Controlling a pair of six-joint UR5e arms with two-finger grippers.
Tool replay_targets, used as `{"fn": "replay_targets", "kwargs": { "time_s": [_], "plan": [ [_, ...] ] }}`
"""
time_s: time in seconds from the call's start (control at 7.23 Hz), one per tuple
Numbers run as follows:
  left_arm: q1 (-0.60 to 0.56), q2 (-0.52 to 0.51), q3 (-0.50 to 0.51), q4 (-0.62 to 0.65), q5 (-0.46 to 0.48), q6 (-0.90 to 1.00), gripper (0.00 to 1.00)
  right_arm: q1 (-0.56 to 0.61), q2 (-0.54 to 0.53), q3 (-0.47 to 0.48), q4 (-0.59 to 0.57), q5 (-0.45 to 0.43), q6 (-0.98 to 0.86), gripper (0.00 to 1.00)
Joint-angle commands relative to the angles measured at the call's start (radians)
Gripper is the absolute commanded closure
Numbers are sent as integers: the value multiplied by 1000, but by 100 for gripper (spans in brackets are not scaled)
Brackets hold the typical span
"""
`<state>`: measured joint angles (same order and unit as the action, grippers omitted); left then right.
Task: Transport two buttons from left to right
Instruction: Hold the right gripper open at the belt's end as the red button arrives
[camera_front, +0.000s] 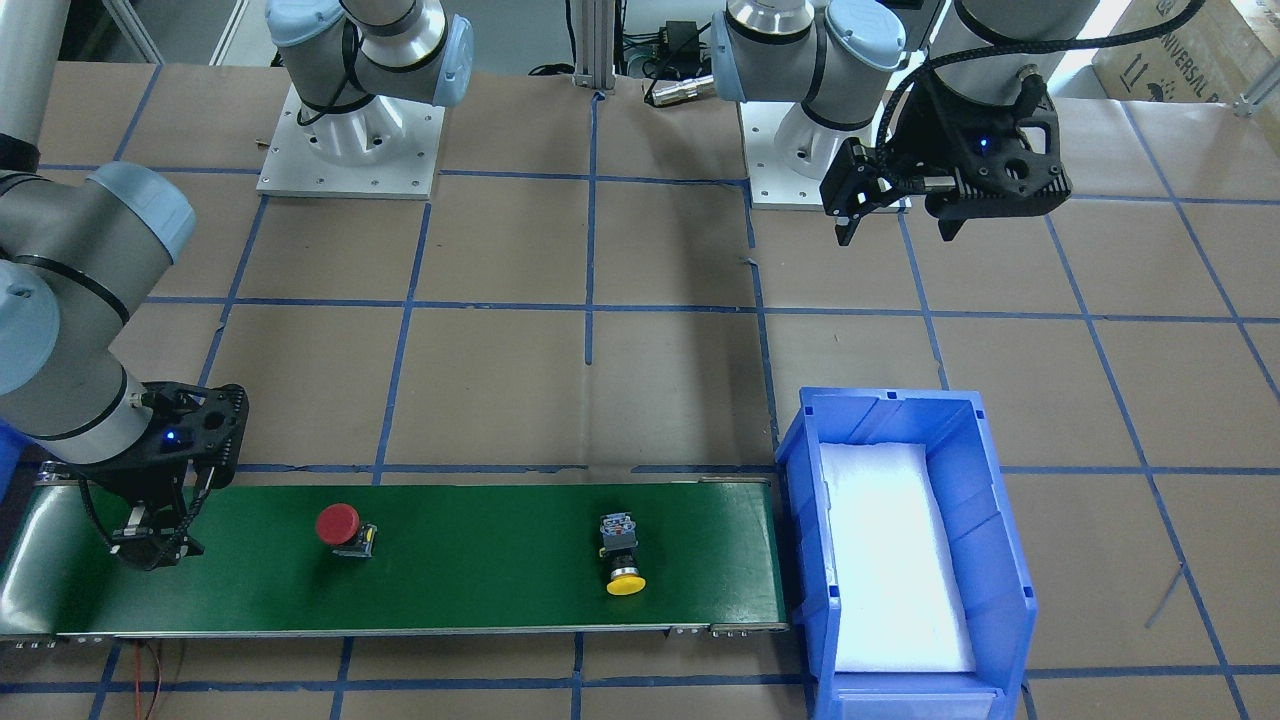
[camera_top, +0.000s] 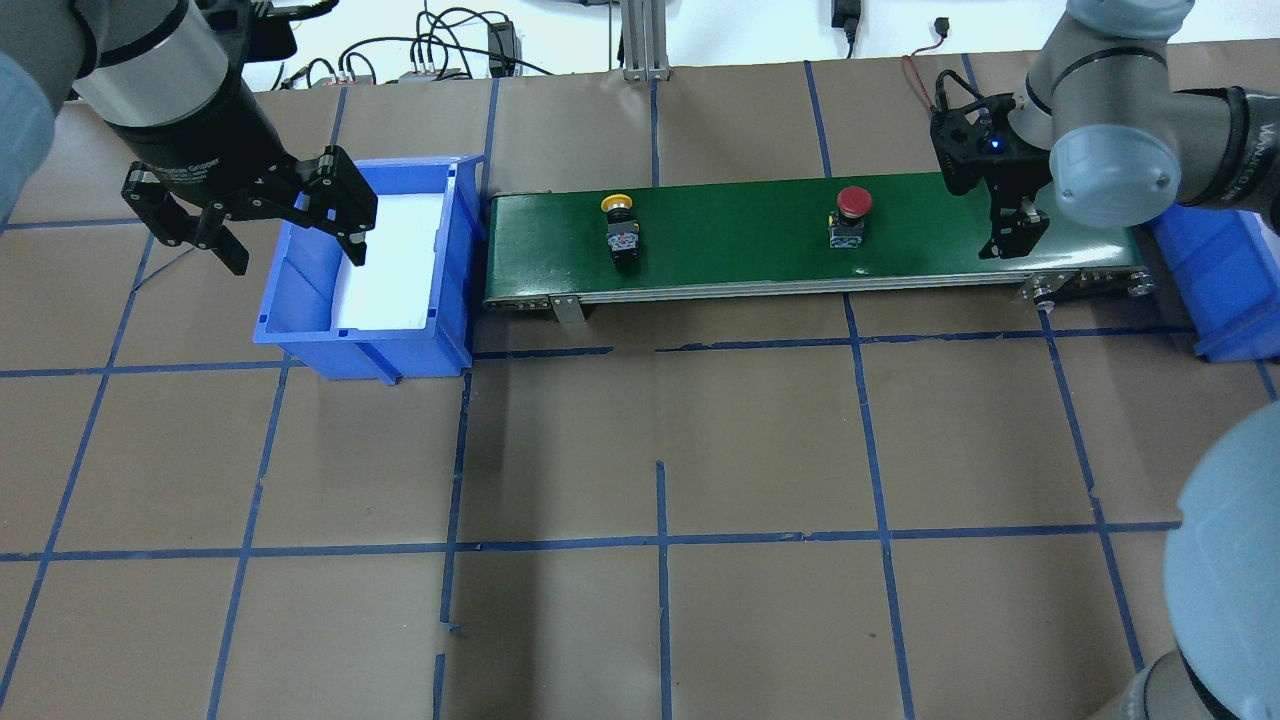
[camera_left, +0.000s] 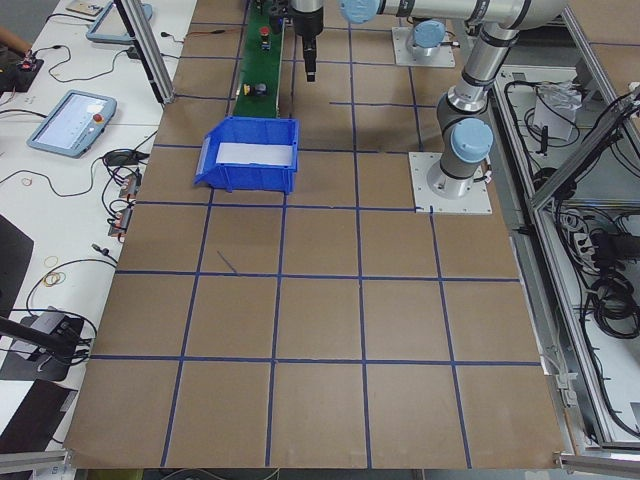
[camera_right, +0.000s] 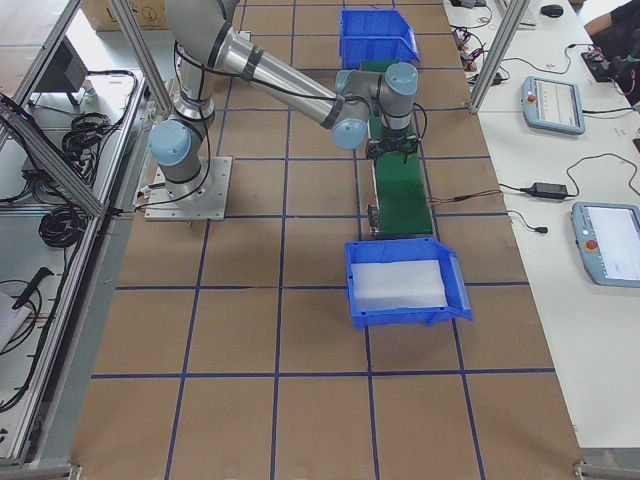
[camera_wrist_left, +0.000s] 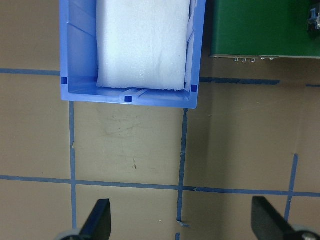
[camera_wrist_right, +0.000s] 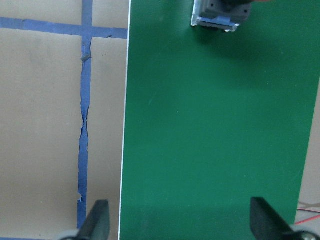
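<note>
While the right hand (camera_front: 155, 550) hangs open and empty over the end of the green belt (camera_front: 480, 590), the red button (camera_front: 338, 525) lies near it, cut off in its wrist view. The yellow button (camera_front: 623, 562) lies farther along. The left hand (camera_front: 893, 235), open, hangs near the blue bin (camera_front: 1000, 520).

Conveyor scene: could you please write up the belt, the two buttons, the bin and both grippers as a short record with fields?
belt: green, carries both buttons, set well apart
red button: on the belt, nearer the right gripper
yellow button: on the belt, nearer the blue bin
blue bin: at the belt's end on the robot's left, lined with white foam, no button inside
left gripper: open, empty, raised on the robot's side of the bin
right gripper: open, empty, over the belt's other end
</note>
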<state>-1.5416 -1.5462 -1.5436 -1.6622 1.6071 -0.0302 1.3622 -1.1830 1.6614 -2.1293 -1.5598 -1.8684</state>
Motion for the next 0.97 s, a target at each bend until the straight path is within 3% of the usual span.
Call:
{"fn": "replay_targets", "kwargs": {
  "time_s": [0.0,0.83],
  "plan": [
    [0,0,-3,1,0,-4,0,0,0,-3,-1,0,-1,0],
    [-11,0,8,10,33,-11,0,0,3,-5,-3,1,0,0]
  ]
}}
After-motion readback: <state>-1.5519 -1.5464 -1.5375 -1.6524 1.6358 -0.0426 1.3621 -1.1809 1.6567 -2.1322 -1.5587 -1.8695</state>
